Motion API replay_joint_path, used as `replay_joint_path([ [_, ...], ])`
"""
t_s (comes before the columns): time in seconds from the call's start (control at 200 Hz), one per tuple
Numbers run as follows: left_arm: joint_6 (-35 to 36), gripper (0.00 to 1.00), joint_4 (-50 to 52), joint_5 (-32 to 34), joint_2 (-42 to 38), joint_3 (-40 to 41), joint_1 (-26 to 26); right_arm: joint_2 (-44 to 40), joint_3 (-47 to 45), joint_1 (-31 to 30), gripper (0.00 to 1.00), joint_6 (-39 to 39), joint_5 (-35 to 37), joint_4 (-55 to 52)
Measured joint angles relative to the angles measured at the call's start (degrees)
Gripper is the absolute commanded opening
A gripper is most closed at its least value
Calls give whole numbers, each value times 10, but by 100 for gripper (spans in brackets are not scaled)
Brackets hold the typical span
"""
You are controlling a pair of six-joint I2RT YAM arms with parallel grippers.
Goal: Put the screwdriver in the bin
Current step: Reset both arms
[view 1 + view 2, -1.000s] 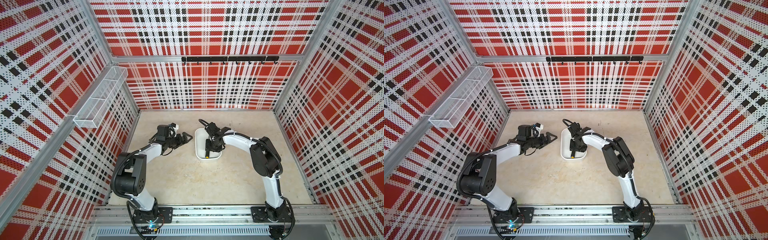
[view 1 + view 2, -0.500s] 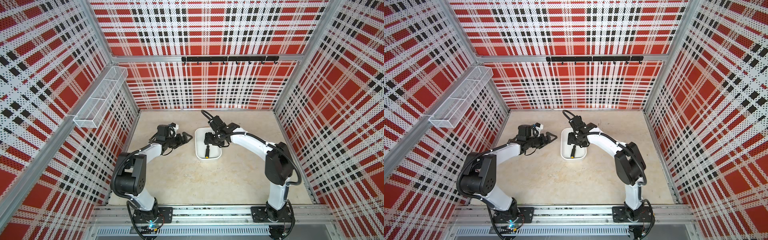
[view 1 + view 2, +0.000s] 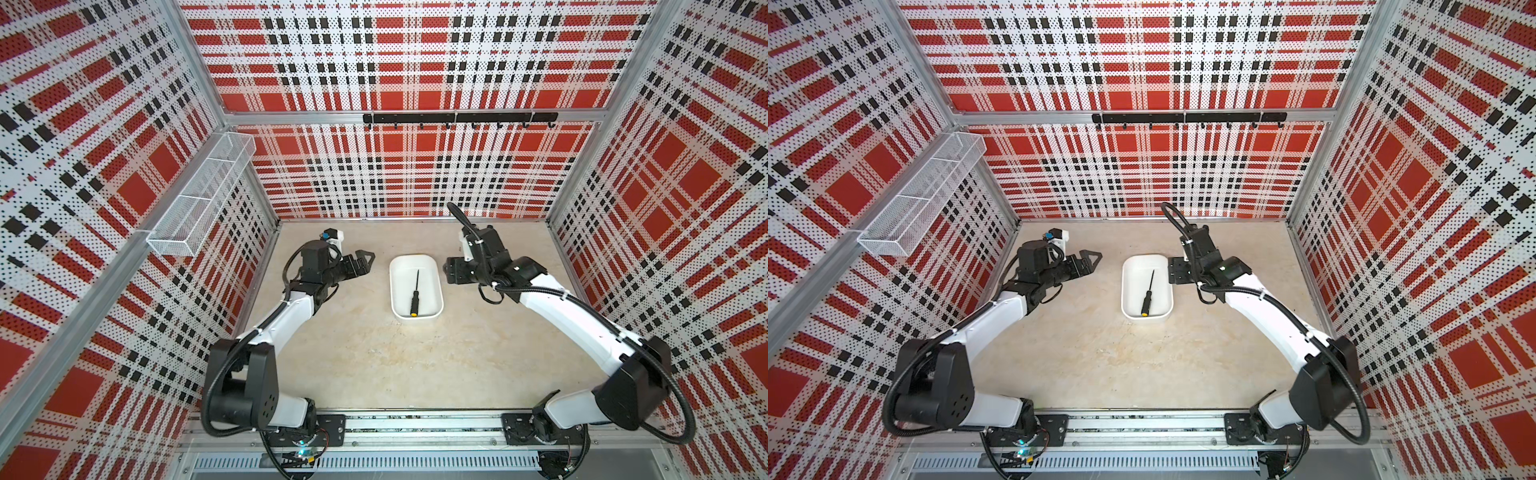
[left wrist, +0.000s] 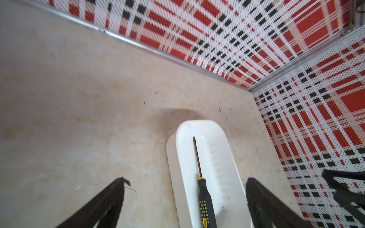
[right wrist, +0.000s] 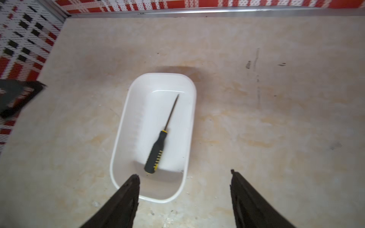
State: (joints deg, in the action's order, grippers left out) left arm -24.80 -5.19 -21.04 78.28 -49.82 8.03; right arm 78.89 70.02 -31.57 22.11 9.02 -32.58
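The screwdriver (image 3: 415,293) (image 3: 1148,293), black-handled with yellow marks, lies flat inside the white bin (image 3: 393,286) (image 3: 1124,291), its yellow cap toward the front wall. My right gripper (image 3: 451,270) (image 5: 184,173) hovers just right of the bin, open and empty. In the right wrist view the screwdriver (image 5: 158,150) rests in the bin (image 5: 118,142) ahead of the fingers. My left gripper (image 3: 366,261) (image 4: 185,179) hangs open left of the bin, holding nothing. From the left wrist, the screwdriver (image 4: 203,197) and bin (image 4: 171,158) sit between the fingers' lines of sight.
A white wire-mesh basket (image 3: 199,199) hangs on the left wall. A black hook rail (image 3: 457,118) runs along the back wall. Plaid walls enclose the beige table (image 3: 374,365) on three sides.
My right gripper opened, let the screwdriver go into the bin, and drew back to the right of it. The left arm has moved slightly.
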Motion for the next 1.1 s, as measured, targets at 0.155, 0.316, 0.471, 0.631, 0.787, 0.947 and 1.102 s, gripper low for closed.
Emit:
replay_joint_path([
  [0.155, 31, 98, -57, 108, -107, 70, -1, -116, -158, 2, 75, -112, 97, 140],
  [0.316, 70, 98, -146, 225, -211, 170, -7, -209, -309, 24, 75, -212, 145, 289],
  [0.471, 100, 98, -216, 315, -266, 250, -12, -261, -412, 72, 76, -252, 145, 405],
  [0.631, 129, 98, -287, 353, -271, 305, -13, -277, -521, 123, 76, -256, 122, 549],
  [0.787, 162, 98, -360, 365, -250, 340, -17, -236, -613, 181, 76, -241, 92, 690],
  [0.947, 187, 98, -465, 362, -209, 391, -33, -147, -647, 214, 76, -231, 66, 822],
  [1.102, 211, 98, -557, 360, -148, 434, -51, -44, -647, 221, 77, -231, 52, 946],
])
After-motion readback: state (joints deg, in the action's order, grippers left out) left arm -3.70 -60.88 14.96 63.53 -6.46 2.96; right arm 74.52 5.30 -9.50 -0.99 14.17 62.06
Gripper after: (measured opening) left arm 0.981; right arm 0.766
